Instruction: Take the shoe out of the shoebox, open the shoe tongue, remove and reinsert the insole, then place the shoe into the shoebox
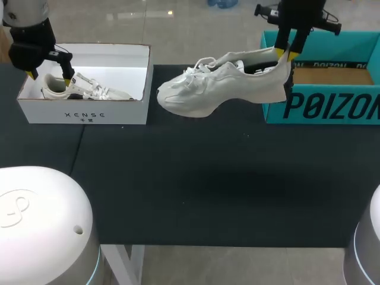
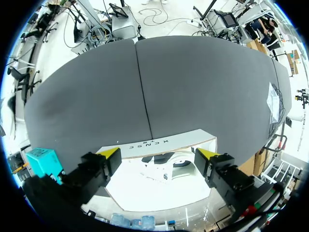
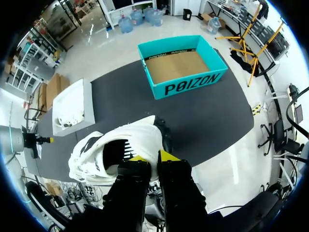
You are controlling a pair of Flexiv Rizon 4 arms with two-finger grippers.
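A white sneaker [image 1: 219,83] hangs in the air between the two boxes, toe toward the white box. My right gripper [image 1: 286,55] is shut on its heel rim; in the right wrist view the gripper [image 3: 152,157] pinches the heel of the shoe [image 3: 96,150], whose opening shows beside the fingers. The teal shoebox [image 1: 323,107] at the right holds nothing but its brown bottom. My left gripper [image 1: 50,77] stands open over the white box [image 1: 86,113], its tips on either side of a second white shoe [image 1: 83,89] lying inside. In the left wrist view that gripper [image 2: 159,153] is above this shoe [image 2: 166,166].
Dark cloth [image 1: 196,190] covers the table in front of both boxes. The white box [image 3: 72,104] and the teal box [image 3: 188,82] stand along the far edge, with the lifted shoe between them.
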